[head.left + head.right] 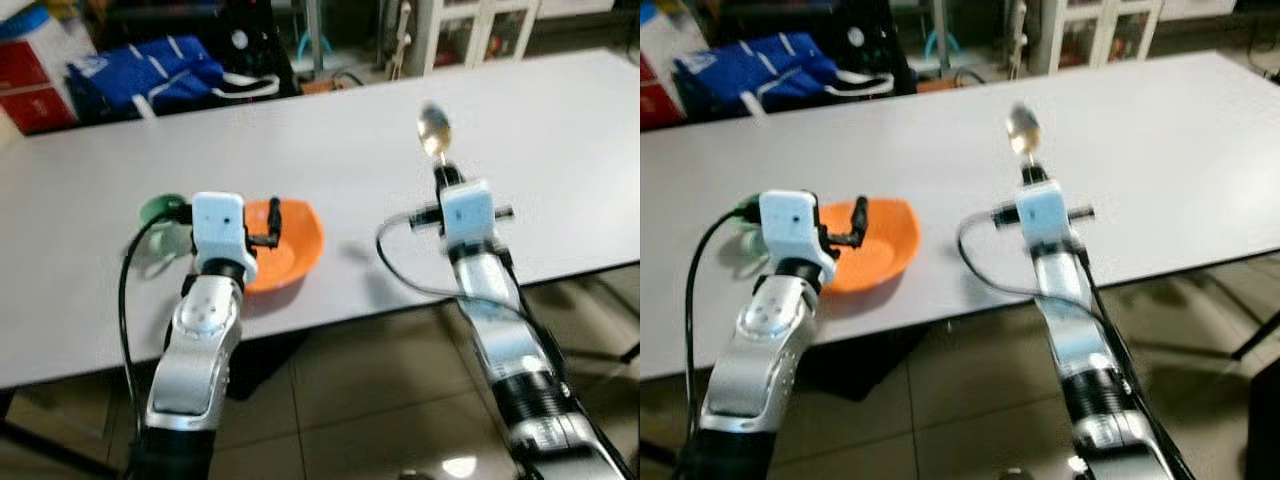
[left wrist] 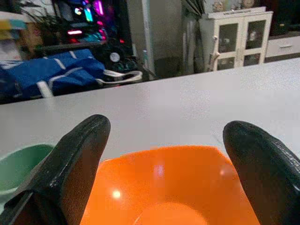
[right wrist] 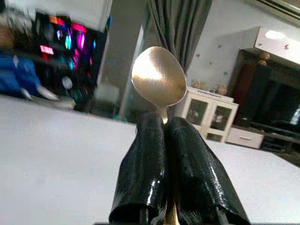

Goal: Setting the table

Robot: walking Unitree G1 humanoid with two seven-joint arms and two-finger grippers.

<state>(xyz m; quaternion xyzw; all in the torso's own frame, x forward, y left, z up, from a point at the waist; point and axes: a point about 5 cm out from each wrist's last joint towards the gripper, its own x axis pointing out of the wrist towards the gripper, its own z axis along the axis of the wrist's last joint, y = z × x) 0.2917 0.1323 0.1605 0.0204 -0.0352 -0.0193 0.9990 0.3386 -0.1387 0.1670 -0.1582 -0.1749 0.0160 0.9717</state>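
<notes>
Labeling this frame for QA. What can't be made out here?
- Spoon handle: hidden between the right hand's fingers in the right wrist view.
- Spoon bowl: blurred in both eye views.
- Green cup: partly behind the left hand and its wrist in the eye views, cut by the left wrist view's edge.
- Orange bowl: its near rim is hidden by the left wrist.

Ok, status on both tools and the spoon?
Right tool shut on spoon, raised above table. Left tool open over orange bowl. Green cup beside bowl.
</notes>
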